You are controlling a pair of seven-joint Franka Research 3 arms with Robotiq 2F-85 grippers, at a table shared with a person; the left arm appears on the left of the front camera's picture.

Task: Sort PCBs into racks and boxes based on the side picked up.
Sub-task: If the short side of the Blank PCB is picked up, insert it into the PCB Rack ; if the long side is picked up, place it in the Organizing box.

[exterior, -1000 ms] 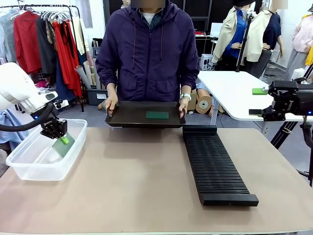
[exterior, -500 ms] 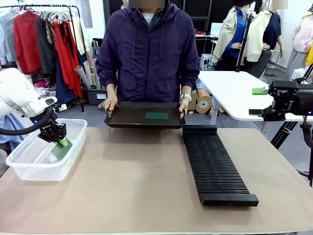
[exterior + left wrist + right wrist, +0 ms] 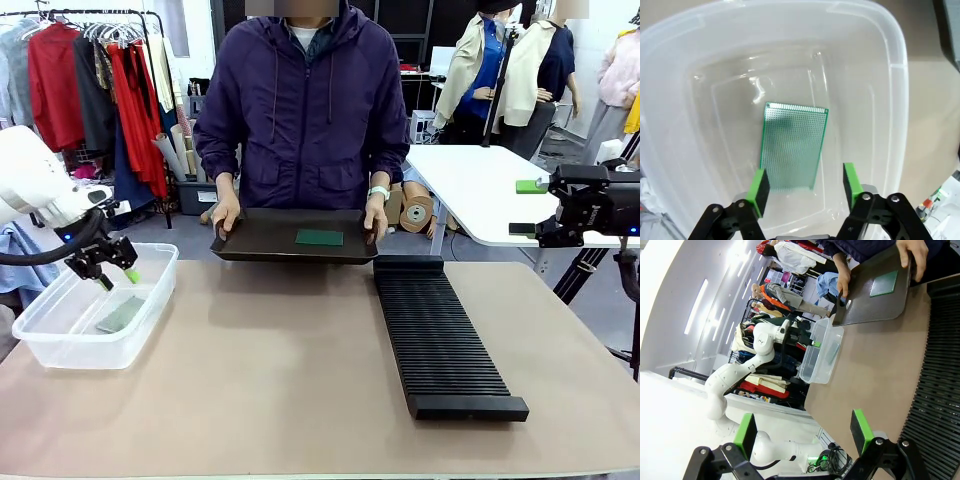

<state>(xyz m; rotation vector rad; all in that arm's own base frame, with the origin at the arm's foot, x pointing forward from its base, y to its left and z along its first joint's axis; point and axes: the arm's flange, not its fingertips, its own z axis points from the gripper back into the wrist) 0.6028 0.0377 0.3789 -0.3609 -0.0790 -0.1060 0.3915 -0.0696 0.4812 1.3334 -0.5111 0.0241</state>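
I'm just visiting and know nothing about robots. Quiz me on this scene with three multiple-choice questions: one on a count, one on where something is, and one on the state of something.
1. How many green boards lie on the black tray held by the person?
A none
B one
C three

2. Where is the board under the left fingers?
A on the tray
B flat on the floor of the clear tub
C pinched between the fingers

3. How do the left fingers stand?
A shut tight
B shut on a board
C open and empty

Answers:
1 B, a single green rectangle lies on the tray.
2 B, the board lies flat inside the tub.
3 C, the gap between the fingers holds nothing.
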